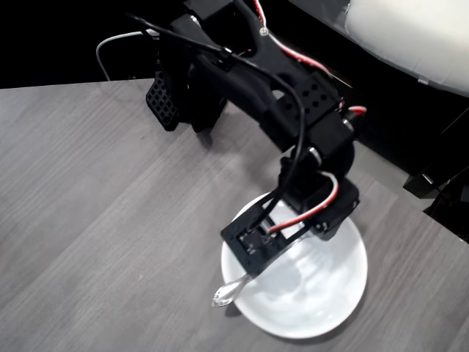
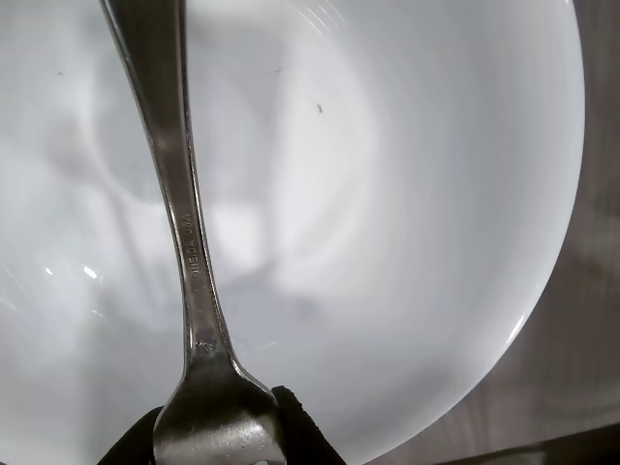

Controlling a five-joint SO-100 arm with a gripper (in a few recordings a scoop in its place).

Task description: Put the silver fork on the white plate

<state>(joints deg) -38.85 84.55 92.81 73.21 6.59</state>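
Jaws (image 1: 258, 249) pinching the fork (image 1: 233, 290) near its tines (seen in the wrist view), over the plate (image 1: 322, 293); handle tip jutting past the plate's left rim above the desk (image 1: 95, 220).

A plate (image 1: 322, 293) is set on the table (image 1: 88, 220), toward its lower right in the overhead view. A fork (image 1: 233, 290) is held over the plate's left rim, its handle end projecting past it.

The silver fork (image 2: 184, 242) is polished, reflective metal with faint stamped lettering, the white plate (image 2: 407, 194) glossy and smooth, probably ceramic, the table (image 1: 95, 198) matt grey woodgrain, the gripper (image 1: 253, 242) matt black plastic.
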